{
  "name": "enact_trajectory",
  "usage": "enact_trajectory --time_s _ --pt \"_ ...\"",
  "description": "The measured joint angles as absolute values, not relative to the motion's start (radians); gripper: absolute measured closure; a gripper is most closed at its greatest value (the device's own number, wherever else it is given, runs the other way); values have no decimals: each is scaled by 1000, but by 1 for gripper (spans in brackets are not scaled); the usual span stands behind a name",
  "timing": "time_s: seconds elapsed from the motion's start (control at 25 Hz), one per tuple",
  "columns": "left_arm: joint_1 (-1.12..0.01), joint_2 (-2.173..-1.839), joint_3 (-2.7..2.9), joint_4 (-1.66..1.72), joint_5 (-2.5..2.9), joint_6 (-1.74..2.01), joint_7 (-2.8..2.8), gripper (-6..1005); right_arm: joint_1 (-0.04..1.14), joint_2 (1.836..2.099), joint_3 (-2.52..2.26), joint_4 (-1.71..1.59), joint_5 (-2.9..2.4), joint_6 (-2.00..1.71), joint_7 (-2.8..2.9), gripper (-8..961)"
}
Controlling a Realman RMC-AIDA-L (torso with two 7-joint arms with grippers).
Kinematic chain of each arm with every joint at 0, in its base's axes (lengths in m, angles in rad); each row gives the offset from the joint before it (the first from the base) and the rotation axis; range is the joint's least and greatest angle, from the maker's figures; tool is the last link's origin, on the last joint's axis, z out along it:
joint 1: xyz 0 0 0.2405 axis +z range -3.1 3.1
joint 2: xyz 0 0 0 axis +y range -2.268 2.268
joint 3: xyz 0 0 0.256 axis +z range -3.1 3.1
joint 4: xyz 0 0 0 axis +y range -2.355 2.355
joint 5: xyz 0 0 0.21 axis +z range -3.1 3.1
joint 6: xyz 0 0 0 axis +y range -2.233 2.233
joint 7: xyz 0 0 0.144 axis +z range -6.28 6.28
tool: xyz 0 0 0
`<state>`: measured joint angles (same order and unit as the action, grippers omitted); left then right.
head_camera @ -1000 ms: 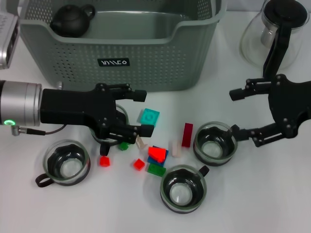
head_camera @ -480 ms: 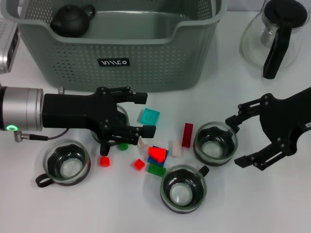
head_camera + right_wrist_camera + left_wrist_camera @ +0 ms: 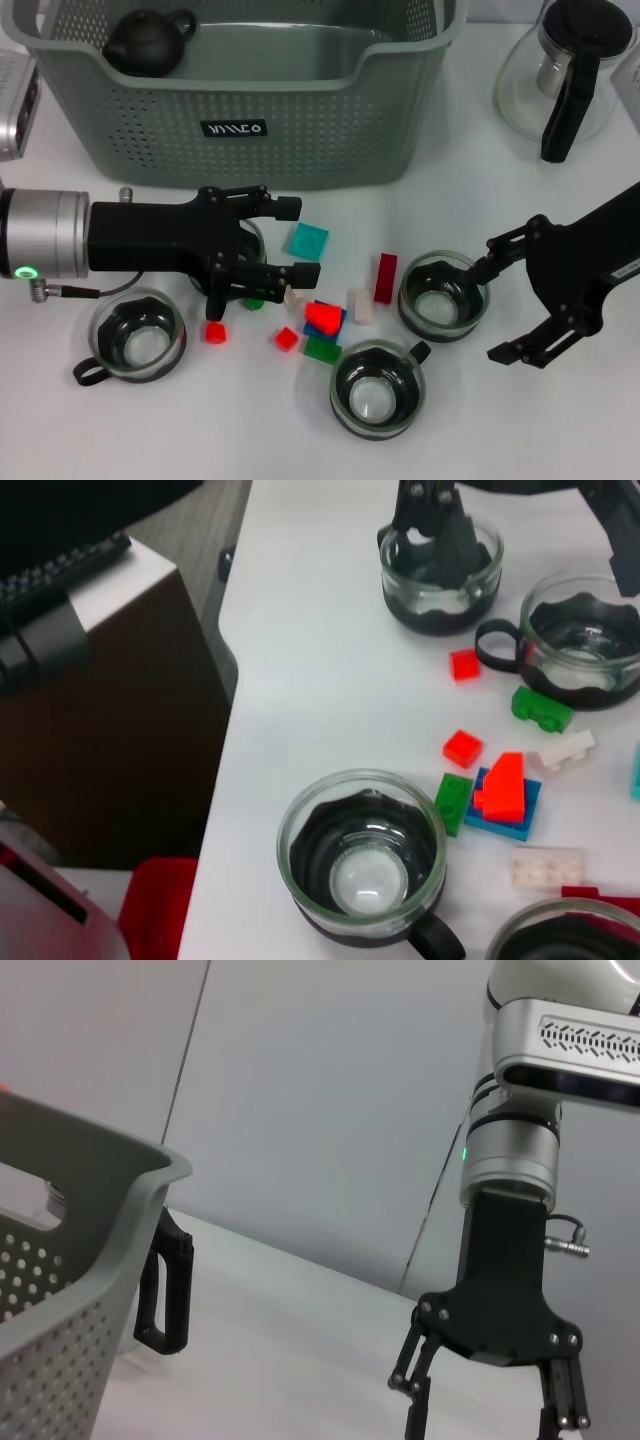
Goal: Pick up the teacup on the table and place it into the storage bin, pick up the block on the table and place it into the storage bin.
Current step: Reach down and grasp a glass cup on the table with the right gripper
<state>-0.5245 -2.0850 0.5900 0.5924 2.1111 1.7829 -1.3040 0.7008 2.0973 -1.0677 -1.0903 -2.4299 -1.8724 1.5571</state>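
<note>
Left gripper (image 3: pixel 288 240): fingers apart over a teacup (image 3: pixel 243 246) (mostly hidden) | right gripper (image 3: pixel 505 298): spread wide beside another teacup (image 3: pixel 442 296)

Head view counts: 4 glass teacups (image 3: pixel 443 296), approx. 10 small blocks (image 3: pixel 321 318), 1 storage bin (image 3: pixel 300 110), 1 black teapot (image 3: pixel 148 42), 1 glass carafe (image 3: pixel 565 70), 2 grippers (image 3: pixel 283 240).

Left arm (image 3: pixel 60 248): silver cuff with green light, thin cable, black linkage fingers (image 3: pixel 285 207) with screws.

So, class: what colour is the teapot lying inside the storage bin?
Black; the teapot in the storage bin shows best in the head view.
</note>
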Motion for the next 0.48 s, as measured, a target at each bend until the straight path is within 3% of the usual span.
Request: enact_trajectory --time_s 0.28,0.48 --pt "-525 -2085 581 590 2110 1782 -1304 63 713 2097 -1130 -1085 -2431 -1831 1557 95" --pt "-523 -2087 581 590 2105 1777 -1304 63 715 2098 -1197 -1079 -2431 -1782 1557 222"
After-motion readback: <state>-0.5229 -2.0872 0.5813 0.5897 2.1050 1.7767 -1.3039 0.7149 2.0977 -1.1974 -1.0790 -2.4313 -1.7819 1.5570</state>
